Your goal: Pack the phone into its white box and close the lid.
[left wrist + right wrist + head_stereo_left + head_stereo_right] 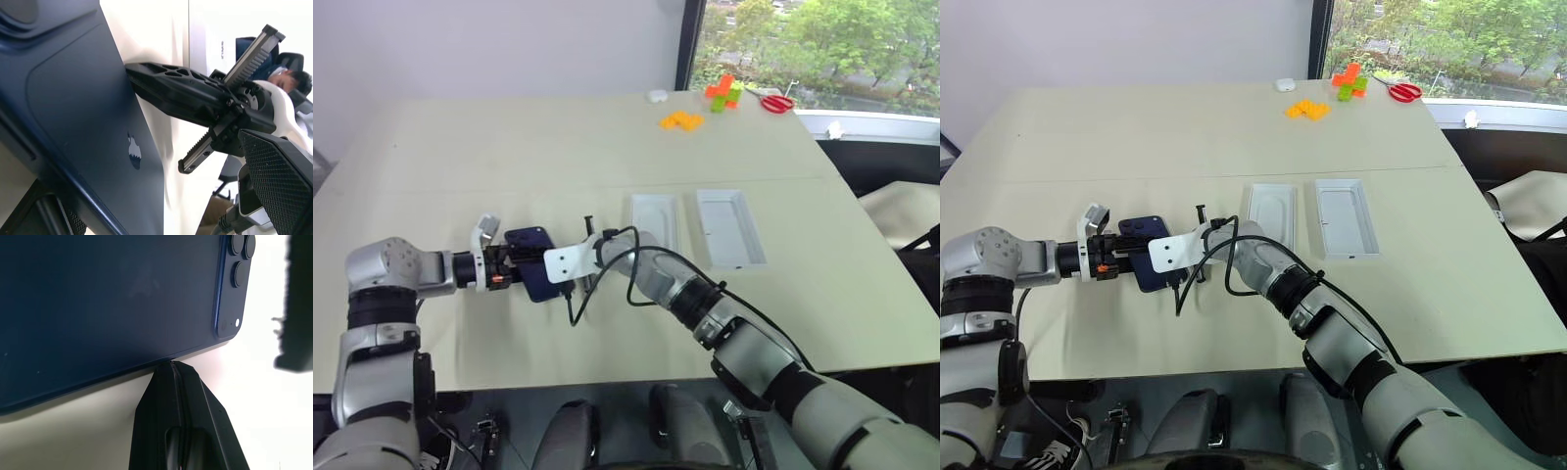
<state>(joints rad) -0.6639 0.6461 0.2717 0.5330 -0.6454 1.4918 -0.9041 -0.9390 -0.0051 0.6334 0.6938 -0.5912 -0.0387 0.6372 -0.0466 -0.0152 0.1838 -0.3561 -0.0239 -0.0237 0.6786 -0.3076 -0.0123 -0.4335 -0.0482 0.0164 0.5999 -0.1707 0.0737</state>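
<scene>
My right gripper has its jaws pressed together, tips against the long edge of the phone. My left gripper has its jaws spread around the phone's other end; whether they bear on it yet I can't tell. The phone sits between both arms, over the surface, well short of the packaging. So nothing is packed: two white trays lie side by side, and I can't distinguish white box from lid.
</scene>
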